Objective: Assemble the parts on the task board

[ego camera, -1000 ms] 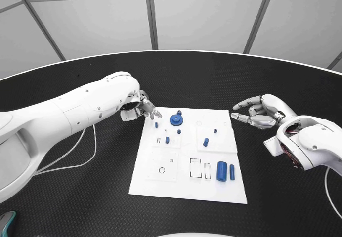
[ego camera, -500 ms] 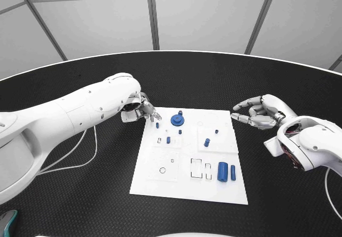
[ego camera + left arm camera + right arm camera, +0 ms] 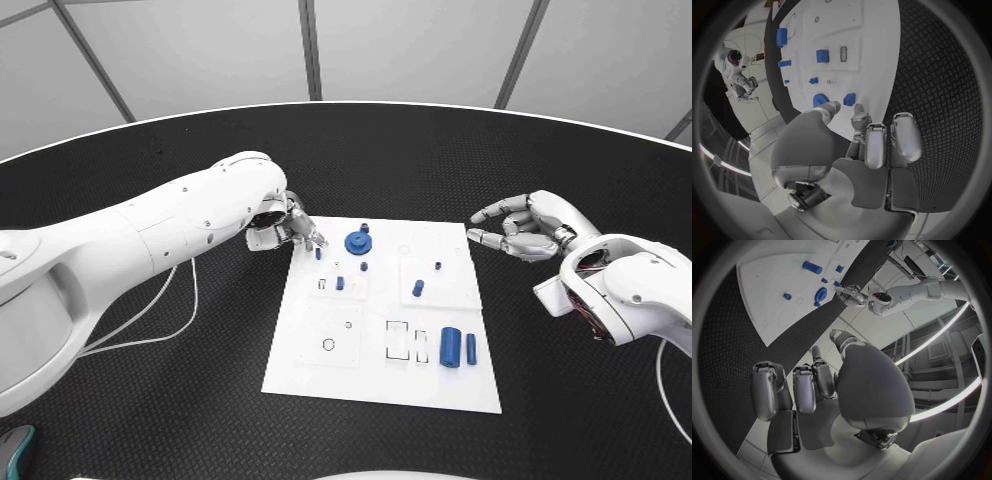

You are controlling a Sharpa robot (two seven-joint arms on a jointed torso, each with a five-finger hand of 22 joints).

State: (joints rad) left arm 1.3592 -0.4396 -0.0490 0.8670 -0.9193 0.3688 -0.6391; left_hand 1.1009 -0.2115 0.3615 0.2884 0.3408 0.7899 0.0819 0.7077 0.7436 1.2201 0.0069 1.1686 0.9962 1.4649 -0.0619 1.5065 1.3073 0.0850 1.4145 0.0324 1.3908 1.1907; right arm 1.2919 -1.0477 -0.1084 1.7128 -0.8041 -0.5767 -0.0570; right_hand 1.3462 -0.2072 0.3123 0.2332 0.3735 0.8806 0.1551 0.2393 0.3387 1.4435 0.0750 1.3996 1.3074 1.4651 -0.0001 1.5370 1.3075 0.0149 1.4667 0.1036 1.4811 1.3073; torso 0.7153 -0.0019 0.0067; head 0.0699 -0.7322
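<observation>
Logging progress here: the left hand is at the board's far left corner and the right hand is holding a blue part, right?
Not quite. The left hand is at the task board's far left corner, but the right hand holds nothing; the head view shows it beside the board, fingers apart.

The task board (image 3: 310,370) lies mid-table, the left hand (image 3: 283,229) at its far left corner, the right hand (image 3: 524,228) off its far right corner.

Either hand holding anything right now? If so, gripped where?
Nothing held. Left hand hovers at the task board's far-left corner, fingers apart; right hand off the board's right side, empty.
</observation>
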